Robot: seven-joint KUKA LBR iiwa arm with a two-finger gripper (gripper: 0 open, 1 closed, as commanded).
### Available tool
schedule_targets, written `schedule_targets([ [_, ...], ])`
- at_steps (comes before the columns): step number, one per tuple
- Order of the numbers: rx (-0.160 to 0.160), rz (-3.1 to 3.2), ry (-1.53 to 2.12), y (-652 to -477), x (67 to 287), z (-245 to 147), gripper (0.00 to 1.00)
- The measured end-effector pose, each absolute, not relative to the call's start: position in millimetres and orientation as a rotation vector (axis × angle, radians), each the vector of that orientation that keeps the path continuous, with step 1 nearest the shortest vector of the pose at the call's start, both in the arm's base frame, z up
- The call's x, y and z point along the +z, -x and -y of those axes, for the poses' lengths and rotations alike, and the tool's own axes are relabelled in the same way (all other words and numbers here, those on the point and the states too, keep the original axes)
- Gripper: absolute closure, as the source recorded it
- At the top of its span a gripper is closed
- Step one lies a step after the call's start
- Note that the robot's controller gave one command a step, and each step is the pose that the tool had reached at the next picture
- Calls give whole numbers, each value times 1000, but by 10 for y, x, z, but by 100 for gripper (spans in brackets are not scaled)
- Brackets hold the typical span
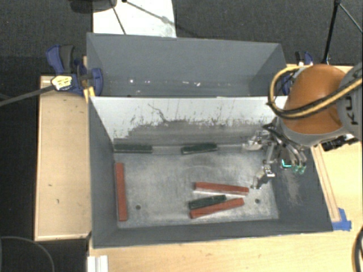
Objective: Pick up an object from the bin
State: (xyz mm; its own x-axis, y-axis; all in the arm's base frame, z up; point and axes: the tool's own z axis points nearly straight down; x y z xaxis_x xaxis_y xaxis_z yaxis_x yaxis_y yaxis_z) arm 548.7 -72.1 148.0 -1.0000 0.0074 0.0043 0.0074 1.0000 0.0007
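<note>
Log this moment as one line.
jaws: low, right side of grey metal bin | nearest: flat red stick, its right end | held: nothing seen

Orange cover [313, 95]: a smooth, rounded dome on the wrist, at three o'clock in the view.
Cables [300, 113]: one yellow and one black, running side by side and looped across the dome from nine o'clock to two o'clock.
Claw [263, 177]: slim silvery metal with dark linkages, at the dome's seven o'clock.
Light [288, 164]: a small teal glow among the linkages.
</note>
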Motion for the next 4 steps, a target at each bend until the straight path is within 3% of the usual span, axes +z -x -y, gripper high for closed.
schedule_targets([
  [1, 0, 3145, 8, -5507, 1515, 720, 0],
  [2, 2, 3156, -35, -5235, 756, 621, 100],
  [3, 2, 3156, -37, -5236, 756, 620, 100],
  [4, -1, 3112, -432, -5197, 2637, 523, 100],
])
